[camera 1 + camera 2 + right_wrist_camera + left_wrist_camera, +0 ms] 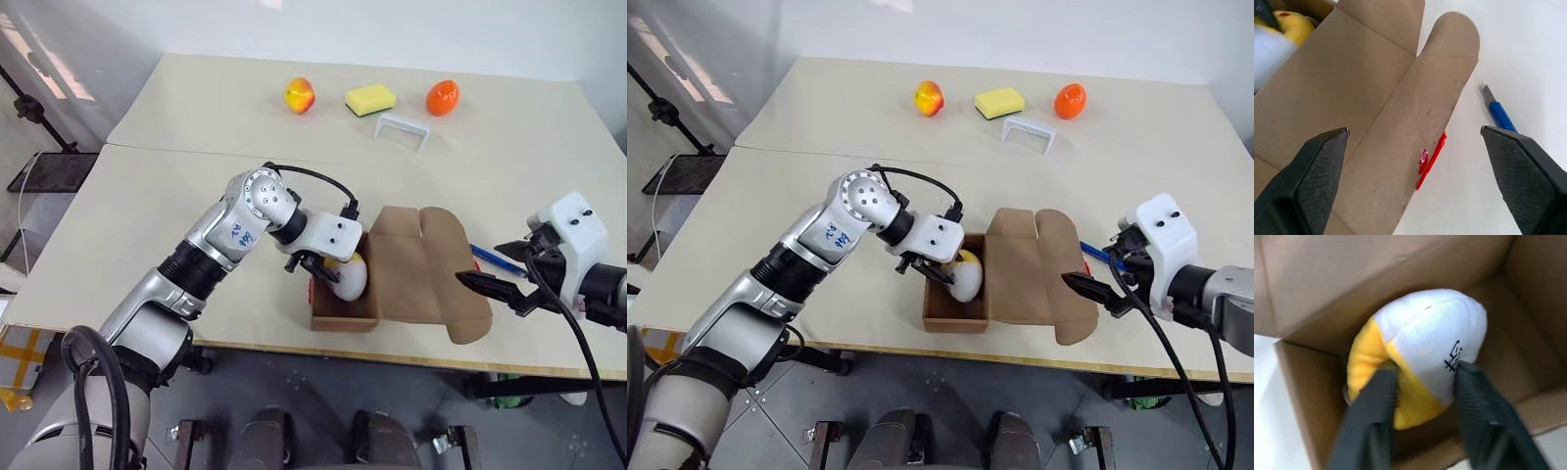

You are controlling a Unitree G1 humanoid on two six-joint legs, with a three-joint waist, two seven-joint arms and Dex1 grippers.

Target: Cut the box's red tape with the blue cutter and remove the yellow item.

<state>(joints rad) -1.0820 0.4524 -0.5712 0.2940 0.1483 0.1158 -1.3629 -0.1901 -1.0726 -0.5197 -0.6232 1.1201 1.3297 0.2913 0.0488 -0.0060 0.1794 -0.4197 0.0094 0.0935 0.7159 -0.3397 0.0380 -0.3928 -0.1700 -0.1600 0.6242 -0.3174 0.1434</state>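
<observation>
— So, where is the yellow item [349, 277] right now?

— Inside the box [345, 311], at the box's open left part. My left gripper [1422, 382] reaches down into the box, and its two black fingers [1376, 401] press on either side of the item, one on the yellow end, one on the white end beside the black marks. I am grasping it, and it bulges a little between them.

— And the box itself?

— It sits on the counter [147, 215] near the front edge. Its flaps are folded out flat to the right of the open part. A strip of red tape [1431, 157] clings to the edge of the outer flap, the one with the rounded end.

— What about your other gripper?

— My right gripper [1415, 166] hangs just right of the box, above the outer flap, with its fingers spread wide and nothing between them.

— The blue cutter [1500, 114]?

— Lying on the counter just right of the box's flaps, apart from them, its grey tip towards the box.

— Anything else around?

— Well beyond the box, along the far side of the counter, a red-yellow apple [299, 95], a yellow sponge [370, 99], an orange fruit [442, 97] and a small white frame [404, 129].
</observation>
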